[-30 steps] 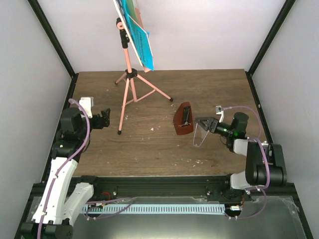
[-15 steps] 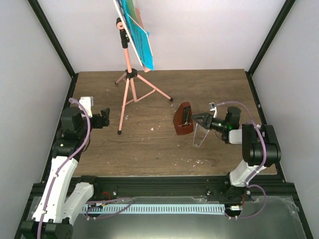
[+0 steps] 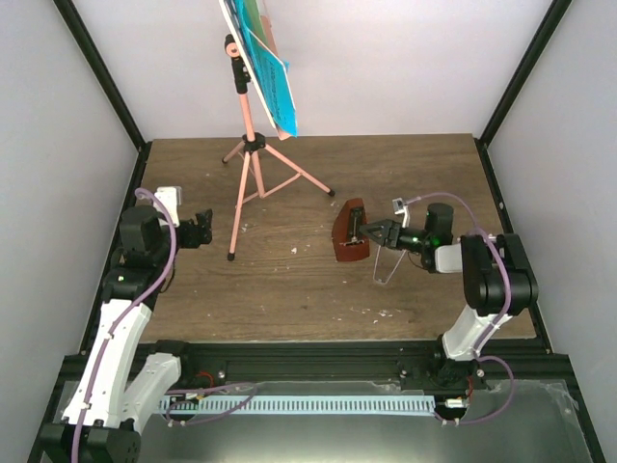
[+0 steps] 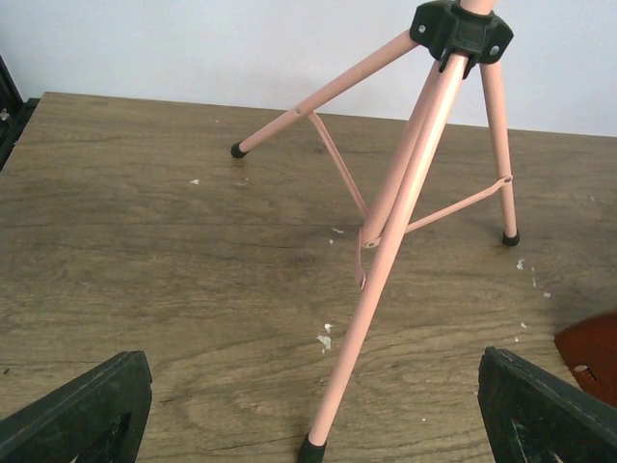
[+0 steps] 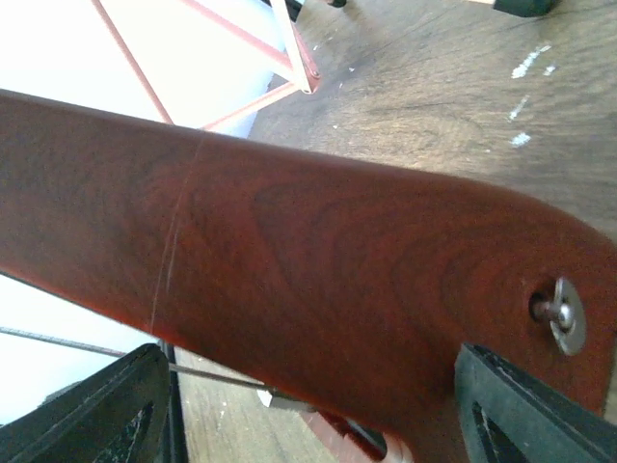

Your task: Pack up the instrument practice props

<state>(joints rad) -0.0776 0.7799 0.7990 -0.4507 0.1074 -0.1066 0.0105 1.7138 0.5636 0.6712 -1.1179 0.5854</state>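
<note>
Right gripper (image 3: 370,231) is up against the metronome (image 3: 347,243), grip uncertain; left gripper (image 3: 205,229) gapes. White-flecked wooden tabletop (image 3: 289,282) surrounds the metronome, pale walls (image 3: 386,68) beyond.

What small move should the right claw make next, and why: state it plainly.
Probably shift the right claw to get its fingers around the metronome. Its open fingers are up against the reddish-brown body, which reaches past both of them, so a squeeze now may not secure it for lifting.

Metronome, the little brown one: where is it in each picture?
Top external: the metronome sits centre-right, at the right claw.
Left wrist: just a reddish corner at the right edge.
Right wrist: fills most of the picture, up close.
Shared landmark: the pink music stand's legs.
</note>
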